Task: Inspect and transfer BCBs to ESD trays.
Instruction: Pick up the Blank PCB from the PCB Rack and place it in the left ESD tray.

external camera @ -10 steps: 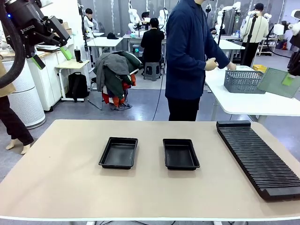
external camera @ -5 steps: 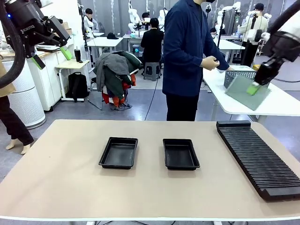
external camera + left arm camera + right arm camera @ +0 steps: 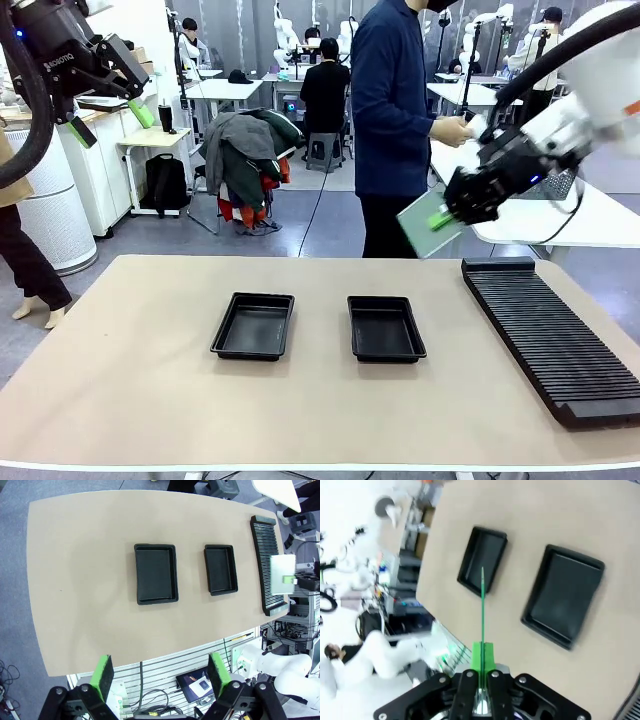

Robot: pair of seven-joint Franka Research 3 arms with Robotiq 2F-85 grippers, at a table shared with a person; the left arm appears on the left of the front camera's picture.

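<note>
A thin pale-green BCB (image 3: 422, 226) hangs tilted in the air above the table's far edge, right of the middle, with my right gripper (image 3: 444, 217) shut on its edge. In the right wrist view the BCB (image 3: 482, 605) shows edge-on between the green pads (image 3: 488, 656), its tip overlapping only the smaller ESD tray. Both black ESD trays (image 3: 253, 326) (image 3: 385, 328) lie side by side mid-table with nothing in them. My left gripper (image 3: 112, 120) is raised at the far left, open and holding nothing. Its fingers (image 3: 102, 677) frame the trays (image 3: 156, 573) (image 3: 220, 569) from high up.
A long black ribbed rack (image 3: 550, 335) runs along the table's right side. A person in a dark blue coat (image 3: 390, 120) stands beyond the far edge, hands at a white side table with a grey basket (image 3: 560, 185). Bare tabletop (image 3: 130, 380) surrounds the trays.
My right arm has swung in from the far right toward the middle and lower, carrying the BCB. The left arm and both trays have not moved.
</note>
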